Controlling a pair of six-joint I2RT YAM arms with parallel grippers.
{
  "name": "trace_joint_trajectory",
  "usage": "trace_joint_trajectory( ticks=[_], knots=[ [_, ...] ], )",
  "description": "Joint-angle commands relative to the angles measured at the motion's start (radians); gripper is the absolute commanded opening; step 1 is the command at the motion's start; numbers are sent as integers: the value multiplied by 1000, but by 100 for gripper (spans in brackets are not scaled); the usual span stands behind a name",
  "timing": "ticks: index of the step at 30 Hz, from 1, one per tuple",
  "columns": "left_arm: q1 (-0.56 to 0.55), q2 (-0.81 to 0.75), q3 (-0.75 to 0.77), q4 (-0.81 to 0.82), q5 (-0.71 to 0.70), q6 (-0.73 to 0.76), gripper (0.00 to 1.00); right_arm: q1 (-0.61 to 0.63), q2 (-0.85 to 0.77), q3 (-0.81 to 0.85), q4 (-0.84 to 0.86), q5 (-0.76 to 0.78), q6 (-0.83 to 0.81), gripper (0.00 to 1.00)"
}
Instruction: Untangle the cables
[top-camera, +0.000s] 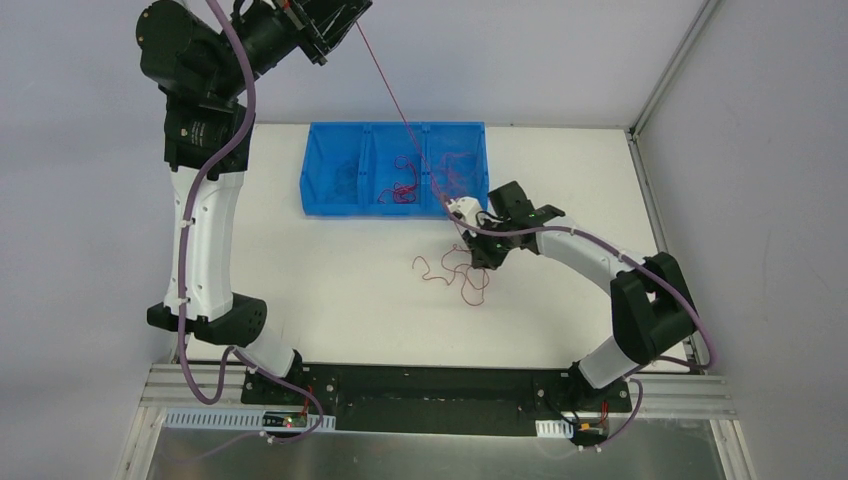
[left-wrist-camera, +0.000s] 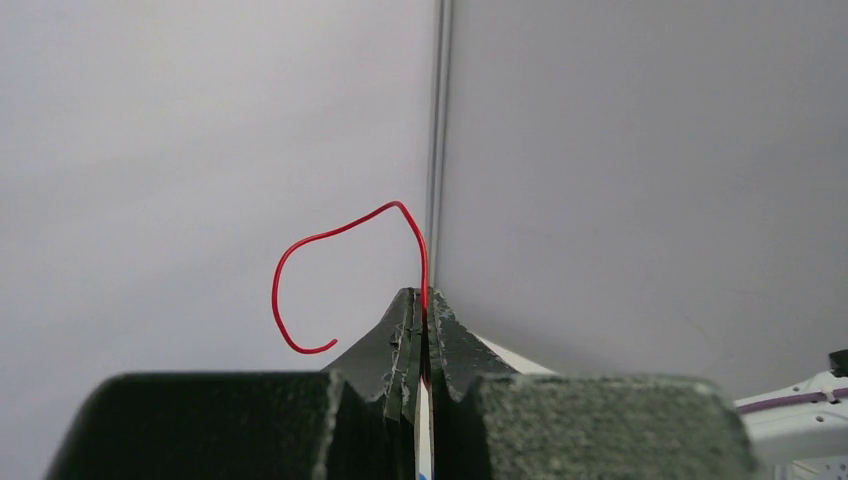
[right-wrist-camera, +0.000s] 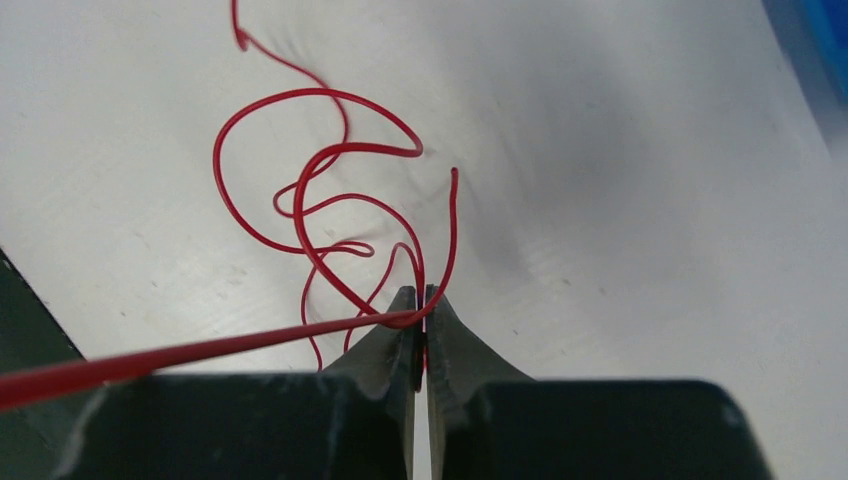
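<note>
My left gripper (top-camera: 352, 18) is raised high above the table's far side, shut on one red cable (top-camera: 395, 100) that runs taut and slanting down toward the right gripper. In the left wrist view the gripper (left-wrist-camera: 424, 296) pinches that cable, and its free end (left-wrist-camera: 300, 250) curls out past the tips. My right gripper (top-camera: 480, 258) is low over the table, shut on red cable at a loose tangle of red cables (top-camera: 455, 275). In the right wrist view the gripper (right-wrist-camera: 420, 296) clamps the strands where the curly loops (right-wrist-camera: 320, 200) meet, and one strand (right-wrist-camera: 150, 362) stretches off to the left.
A blue bin (top-camera: 318, 170) with three compartments stands at the back of the white table. More red cables (top-camera: 405, 180) lie in its middle and right compartments, and darker thin wires (top-camera: 345, 178) in the left one. Grey walls close in behind and on the right.
</note>
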Motion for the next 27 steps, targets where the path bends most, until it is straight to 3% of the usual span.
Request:
trace_joint_trajectory(
  ticks=[1,7,13,16,20,27],
  knots=[
    [29,-71,31,196,-200,58,0,-138,5,-88,-306,123,-155,7],
    [29,-52,33,234,-146,-16,0,-222,-31,-125,-325,91,-196,30],
    [33,-51,34,243,-148,3,0,-285,-38,-150,-355,117,-246,30],
    [38,-59,35,235,-150,38,0,-329,-42,-163,-366,138,-281,25],
    [40,-69,50,194,-191,129,0,-386,-27,-176,-375,187,-321,2],
    [40,-84,77,134,-446,369,0,-536,48,-177,-364,264,-402,0]
  ],
)
